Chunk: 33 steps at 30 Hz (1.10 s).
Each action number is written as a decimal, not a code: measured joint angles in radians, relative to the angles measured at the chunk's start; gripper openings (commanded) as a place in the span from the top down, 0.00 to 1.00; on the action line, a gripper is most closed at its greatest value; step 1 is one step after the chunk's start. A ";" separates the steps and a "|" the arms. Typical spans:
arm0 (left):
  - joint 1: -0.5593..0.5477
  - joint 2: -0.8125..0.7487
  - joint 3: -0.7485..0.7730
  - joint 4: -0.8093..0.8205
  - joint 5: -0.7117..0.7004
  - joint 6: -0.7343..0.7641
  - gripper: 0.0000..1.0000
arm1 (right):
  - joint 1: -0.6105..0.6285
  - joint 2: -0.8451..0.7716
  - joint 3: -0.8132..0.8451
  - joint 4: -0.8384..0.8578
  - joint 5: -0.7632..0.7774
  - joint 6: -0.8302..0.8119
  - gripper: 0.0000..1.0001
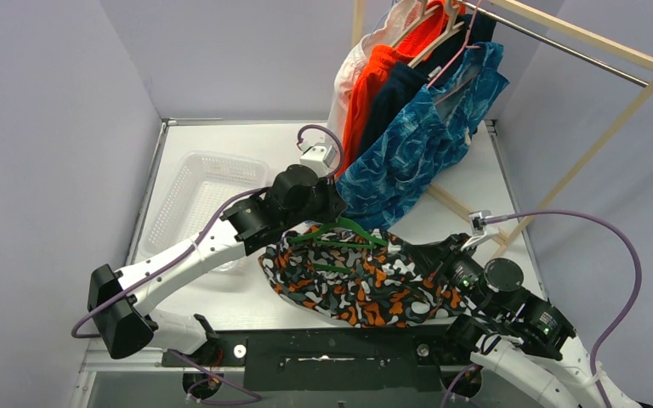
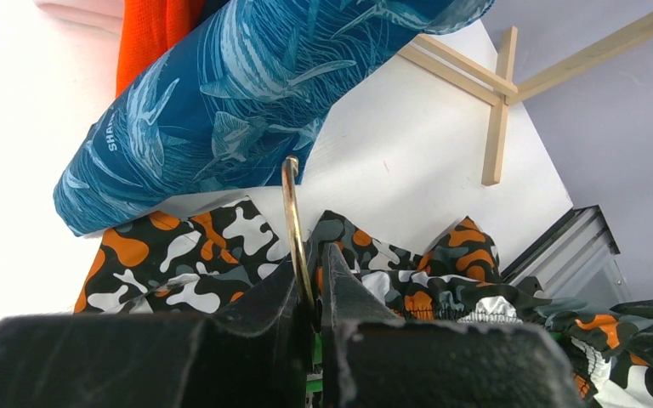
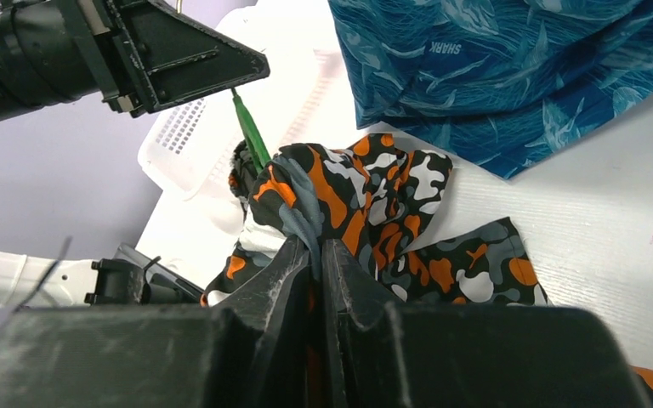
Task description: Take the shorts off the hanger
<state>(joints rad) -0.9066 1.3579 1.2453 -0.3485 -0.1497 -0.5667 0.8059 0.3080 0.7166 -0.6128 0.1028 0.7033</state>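
The camouflage shorts (image 1: 353, 285) are held up above the table (image 1: 493, 195), between the two arms and just in front of the teal-blue shorts (image 1: 417, 144) hanging from the rack (image 1: 595, 36). The green hanger (image 1: 350, 226) is showing at their far edge, toward the left arm. The left gripper (image 2: 313, 285) is clamping the hanger's metal hook (image 2: 292, 212) between closed fingers, holding it just above the fabric. The right gripper (image 3: 316, 255) is pinching a fold of the camouflage cloth, jaws shut tight on it.

To my eye the stripping itself is in hand — one arm anchoring the hanger, the other gripping the shorts to draw them off. The next move is calling for the right arm to pull the cloth away from the hook and off the hanger's arms. It should go steadily, since the waistband may be catching on the green shoulders — while the left holds the hook fixed.
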 measured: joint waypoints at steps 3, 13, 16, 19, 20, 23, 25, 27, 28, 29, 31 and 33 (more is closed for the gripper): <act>0.000 0.000 0.000 -0.001 0.000 0.001 1.00 | 0.000 0.019 0.011 -0.019 0.018 0.021 1.00; 0.023 -0.013 0.004 -0.011 -0.035 -0.009 1.00 | 0.004 0.149 0.114 -0.098 0.165 0.152 1.00; 0.072 -0.042 0.006 -0.070 -0.117 0.012 1.00 | -0.006 0.124 0.131 -0.188 0.310 0.148 1.00; 0.138 -0.080 0.007 -0.070 -0.180 0.008 1.00 | -0.007 0.055 0.131 -0.258 0.388 0.153 1.00; 0.144 -0.092 0.008 -0.068 -0.190 0.001 1.00 | -0.007 0.037 0.131 -0.274 0.403 0.151 1.00; 0.138 -0.114 0.008 -0.061 -0.189 -0.003 1.00 | -0.007 0.024 0.131 -0.291 0.417 0.142 1.00; 0.137 -0.116 0.008 -0.054 -0.181 -0.003 1.00 | -0.007 0.034 0.130 -0.291 0.413 0.130 1.00; 0.137 -0.115 0.008 -0.054 -0.173 -0.002 1.00 | -0.007 0.059 0.127 -0.283 0.405 0.117 1.00; 0.137 -0.114 0.008 -0.054 -0.167 -0.001 1.00 | -0.008 0.081 0.122 -0.273 0.397 0.109 0.99; 0.137 -0.114 0.008 -0.055 -0.164 0.002 1.00 | -0.008 0.111 0.116 -0.261 0.388 0.096 0.98; 0.138 -0.114 0.008 -0.059 -0.161 0.011 1.00 | -0.008 0.188 0.108 -0.233 0.372 0.068 0.90; 0.143 -0.114 0.003 -0.062 -0.161 0.025 1.00 | -0.009 0.271 0.107 -0.205 0.359 0.043 0.81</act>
<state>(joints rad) -0.7639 1.2434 1.2488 -0.4107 -0.3103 -0.5415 0.7971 0.5789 0.8234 -0.8177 0.4618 0.7467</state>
